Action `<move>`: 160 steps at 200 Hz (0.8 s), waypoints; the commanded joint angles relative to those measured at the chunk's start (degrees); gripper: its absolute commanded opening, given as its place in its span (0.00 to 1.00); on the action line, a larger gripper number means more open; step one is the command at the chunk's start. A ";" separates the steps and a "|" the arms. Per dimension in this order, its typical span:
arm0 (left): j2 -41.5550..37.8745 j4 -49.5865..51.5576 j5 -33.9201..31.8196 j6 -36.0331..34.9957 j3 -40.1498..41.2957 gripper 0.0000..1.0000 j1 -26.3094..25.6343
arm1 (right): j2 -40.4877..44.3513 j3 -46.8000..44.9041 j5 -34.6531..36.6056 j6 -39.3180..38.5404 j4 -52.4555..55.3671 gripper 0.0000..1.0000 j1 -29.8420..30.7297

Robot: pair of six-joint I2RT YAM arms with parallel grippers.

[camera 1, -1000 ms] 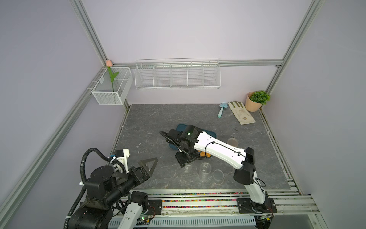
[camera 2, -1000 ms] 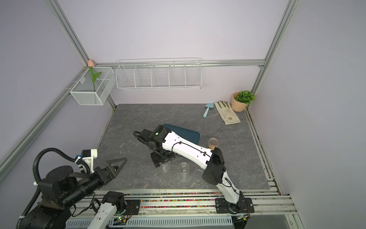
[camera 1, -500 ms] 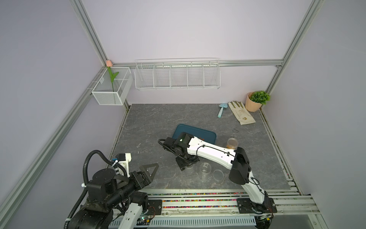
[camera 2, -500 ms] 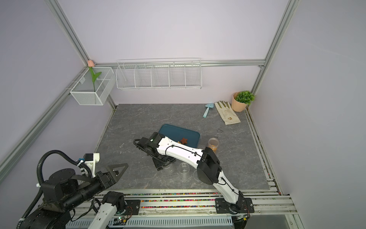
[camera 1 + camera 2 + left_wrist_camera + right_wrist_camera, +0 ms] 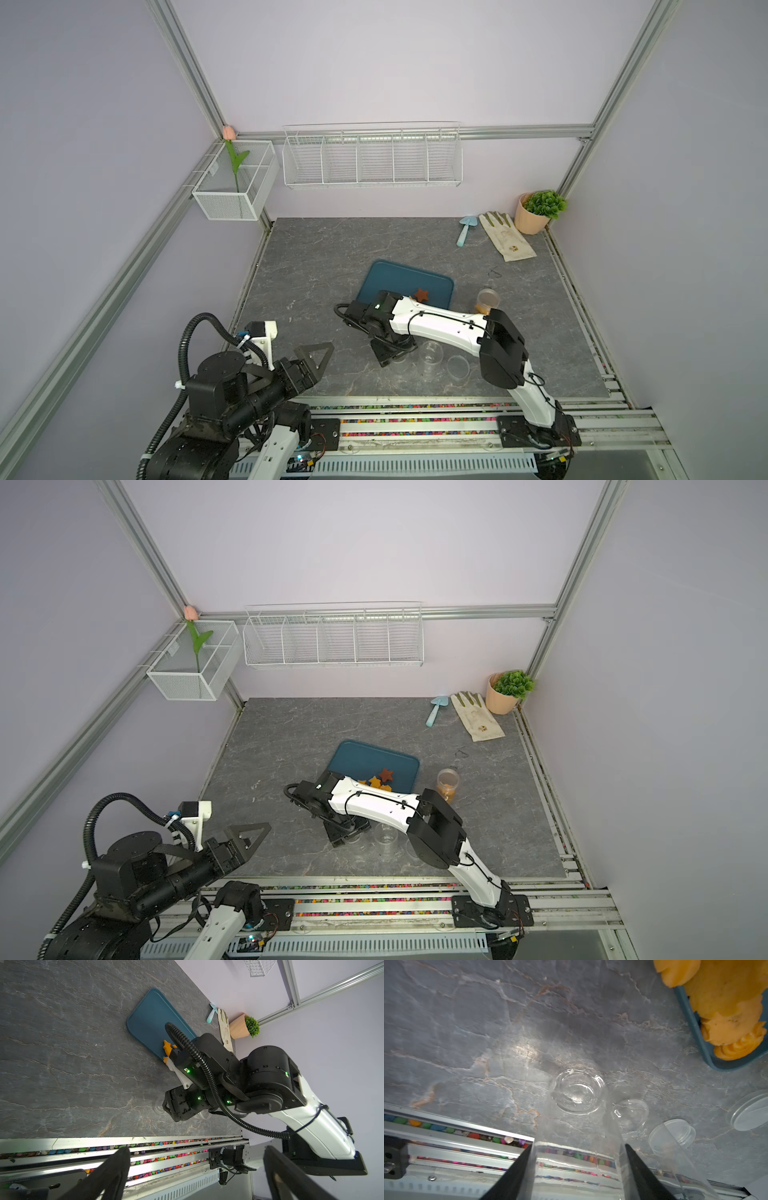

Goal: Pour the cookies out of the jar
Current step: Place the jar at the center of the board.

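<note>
Orange-yellow cookies (image 5: pixel 376 782) and a brown star (image 5: pixel 422 295) lie on the blue tray (image 5: pixel 390 278) at mid table; the same cookies (image 5: pixel 726 1012) show in the right wrist view. My right gripper (image 5: pixel 578 1167) is shut on the clear jar (image 5: pixel 577 1105), which looks empty, its base toward the tabletop. In both top views that gripper (image 5: pixel 390 353) hangs low near the table's front, just in front of the tray. My left gripper (image 5: pixel 316 357) hovers at the front left, open and empty, its fingers (image 5: pixel 116 1167) wide apart.
Beside the held jar stand another clear jar (image 5: pixel 431 355) and a clear lid (image 5: pixel 458 365). A jar with brown contents (image 5: pixel 487 301) stands right of the tray. A trowel (image 5: pixel 464 230), glove (image 5: pixel 505 237) and potted plant (image 5: pixel 538 210) sit at the back right.
My right arm has lowered the jar almost straight down in front of the tray, uncovering the tray and cookies. The left arm has shifted only slightly.
</note>
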State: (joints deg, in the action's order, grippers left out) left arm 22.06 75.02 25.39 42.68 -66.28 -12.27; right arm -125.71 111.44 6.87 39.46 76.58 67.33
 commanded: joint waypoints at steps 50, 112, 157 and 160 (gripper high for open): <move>-1.97 3.77 0.43 -0.92 0.63 0.99 0.14 | 1.91 -1.84 -0.65 3.42 -1.08 0.79 1.62; -2.22 4.98 0.51 -0.75 -0.50 0.99 0.14 | 2.45 -1.38 -0.15 3.87 0.01 0.85 2.03; -2.99 5.10 0.37 0.02 -0.25 0.99 0.06 | 2.08 0.39 0.40 3.33 1.51 0.97 1.97; -2.99 5.10 0.37 0.10 -0.17 0.99 0.06 | 2.01 0.56 0.39 3.22 1.63 0.98 2.03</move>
State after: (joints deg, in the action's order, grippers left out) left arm 20.21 77.41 25.58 42.78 -66.08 -12.27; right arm -125.47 110.43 6.39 41.98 75.79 68.90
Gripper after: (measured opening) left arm 0.994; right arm 0.964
